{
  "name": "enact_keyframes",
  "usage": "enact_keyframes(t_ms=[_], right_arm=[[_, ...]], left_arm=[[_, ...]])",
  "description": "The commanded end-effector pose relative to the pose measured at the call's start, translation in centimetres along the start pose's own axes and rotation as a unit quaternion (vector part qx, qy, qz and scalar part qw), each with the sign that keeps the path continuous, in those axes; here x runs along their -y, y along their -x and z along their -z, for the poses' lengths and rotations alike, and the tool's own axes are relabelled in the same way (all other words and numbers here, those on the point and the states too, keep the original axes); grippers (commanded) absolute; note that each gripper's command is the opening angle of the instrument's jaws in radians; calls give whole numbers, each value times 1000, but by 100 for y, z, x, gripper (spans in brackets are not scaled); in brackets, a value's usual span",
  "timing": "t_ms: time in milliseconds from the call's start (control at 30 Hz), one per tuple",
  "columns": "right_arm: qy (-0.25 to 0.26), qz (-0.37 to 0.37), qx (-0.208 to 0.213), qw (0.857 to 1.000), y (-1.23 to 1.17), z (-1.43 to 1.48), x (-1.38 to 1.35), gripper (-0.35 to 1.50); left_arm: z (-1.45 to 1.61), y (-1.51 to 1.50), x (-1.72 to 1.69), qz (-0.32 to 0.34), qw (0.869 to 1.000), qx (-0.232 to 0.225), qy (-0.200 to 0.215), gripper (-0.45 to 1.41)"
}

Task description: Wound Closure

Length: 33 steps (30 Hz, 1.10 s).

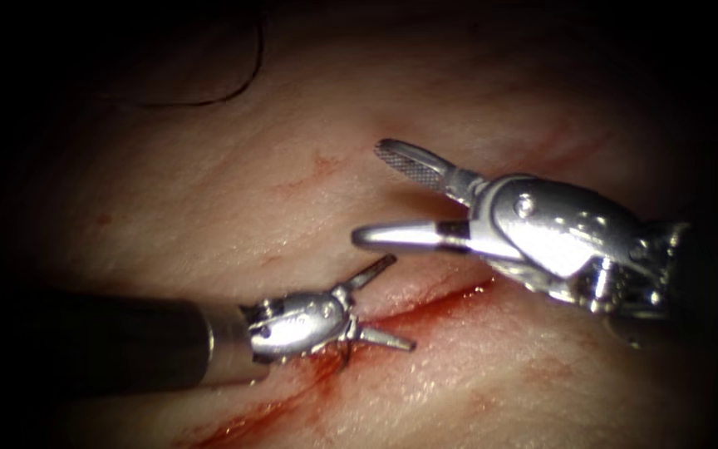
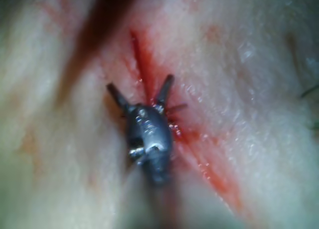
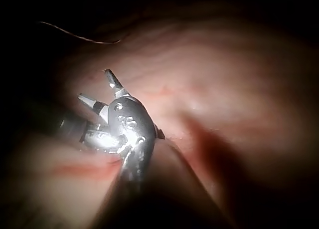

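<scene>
The tissue [image 1: 234,208] is pale pink and glistening, streaked with faint reddish marks, and a slanting cut [image 1: 425,301] runs across it from the lower left up toward the right, its edges wet with red fluid [image 1: 251,416]. The left tool [image 1: 386,301] comes in low from the left and sits right over the cut; its jaws are spread wide, one tip angled up over the left side of the cut and the other pointing out over the right side, and they hold nothing between them. In the left wrist view the same tool [image 2: 142,93] shows its two jaws splayed in a V astride the red line of the cut [image 2: 142,64]. A thin curved sliver of metal just below the tool's wrist, at the cut's edge, may be the needle [image 1: 345,356] — too little of it shows to say how it sits or whether it is in the tissue. The right tool [image 1: 374,193] hangs above the tissue on the right of the cut, jaws parted and empty, the upper one showing its ridged face. A dark thread [image 1: 247,75] curls on the tissue well apart from both tools, at the far upper left — a fine line also seen in the right wrist view [image 3: 79,37].
</scene>
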Motion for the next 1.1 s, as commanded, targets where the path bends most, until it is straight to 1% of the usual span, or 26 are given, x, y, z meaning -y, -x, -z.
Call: enact_keyframes(t_ms=[33, 100, 200, 233, 300, 400, 467, 633, 800, 933, 1100], right_arm=[[-3, 2, -3, 1000, 9, -10, 4, 145], [-4, 6, -3, 1000, 15, -10, 8, 145], [-4, 11, -7, 1000, 23, -2, 12, 140], [17, 11, -1, 1000, 26, 3, 11, 138], [28, 16, 14, 999, 25, 1, 7, 143], [26, 22, 14, 999, 21, -10, 2, 145], [28, 35, 18, 999, 17, -23, 0, 148], [31, 72, 35, 996, 11, -55, -4, 148], [37, 103, 41, 993, 7, -61, -5, 148], [55, 141, 70, 986, 2, -66, -3, 148], [75, 164, 87, 980, -18, -73, -4, 148]], left_arm=[[-4, 9, -5, 0, 1000, 0, 2, 96], [3, 11, -9, -2, 1000, 0, 6, 96], [16, 12, -16, -2, 1000, 0, 12, 96], [21, 12, -19, -2, 1000, 0, 15, 93], [23, 12, -21, -3, 1000, -1, 17, 93], [17, 14, -22, -4, 1000, -2, 21, 93], [13, 17, -24, -5, 1000, -3, 26, 93], [9, 22, -27, -6, 999, -3, 31, 91], [8, 22, -26, -6, 999, -4, 35, 91], [5, 24, -26, -4, 999, -4, 36, 89], [3, 26, -28, -3, 999, -5, 38, 89]])
